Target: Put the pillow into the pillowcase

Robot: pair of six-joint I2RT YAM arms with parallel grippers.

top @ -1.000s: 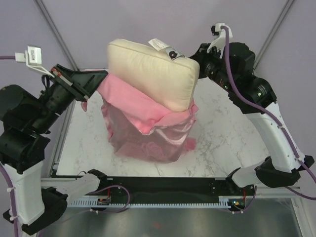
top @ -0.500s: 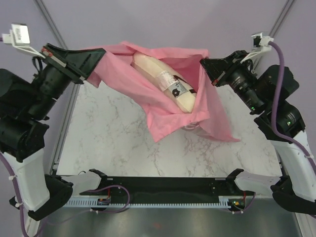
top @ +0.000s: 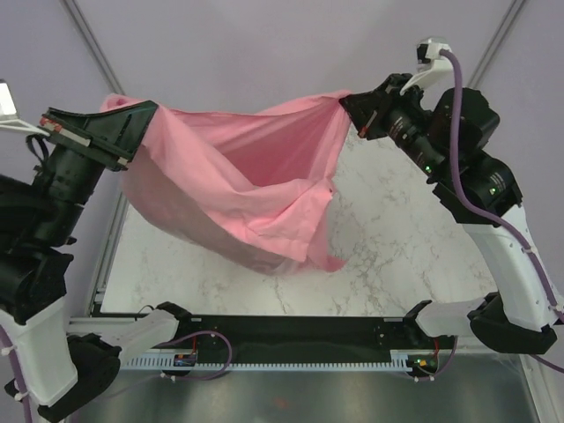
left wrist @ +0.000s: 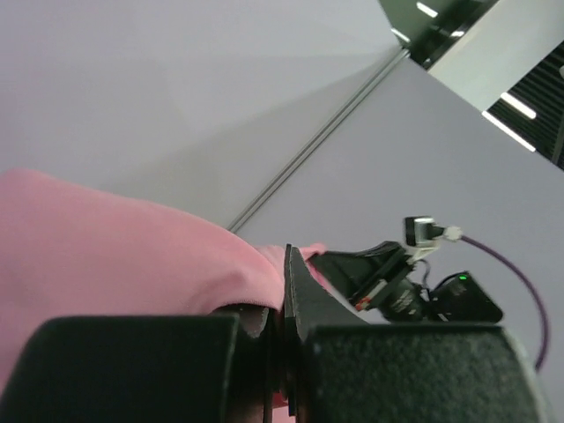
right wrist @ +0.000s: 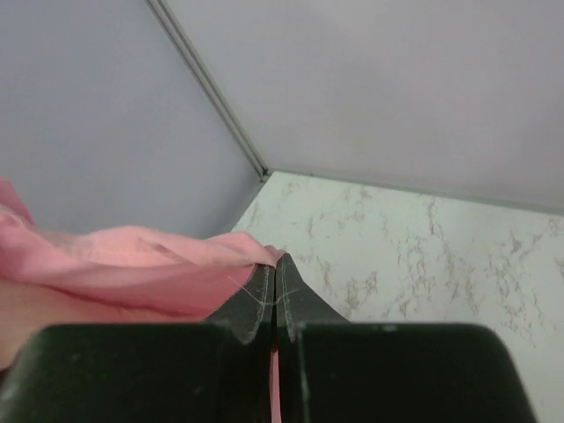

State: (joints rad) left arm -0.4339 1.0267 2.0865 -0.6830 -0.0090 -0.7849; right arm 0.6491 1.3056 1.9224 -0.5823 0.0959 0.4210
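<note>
The pink pillowcase hangs in the air, stretched between my two grippers and sagging like a hammock over the marble table. My left gripper is shut on its left upper corner. My right gripper is shut on its right upper corner. The pillow does not show; the sagging fabric hides whatever lies in it. In the left wrist view, pink pillowcase fabric bunches beside the closed left gripper. In the right wrist view, the pillowcase cloth is pinched in the right gripper.
The table's left edge runs beside the left arm. Slanted metal frame poles stand at the back corners against the purple walls. The arms' bases and a black rail line the near edge.
Both grippers have risen and pulled apart, lifting the pillowcase a little higher and stretching it taut. The cream pillow, on show earlier, has dropped out of sight in the pink fabric.
</note>
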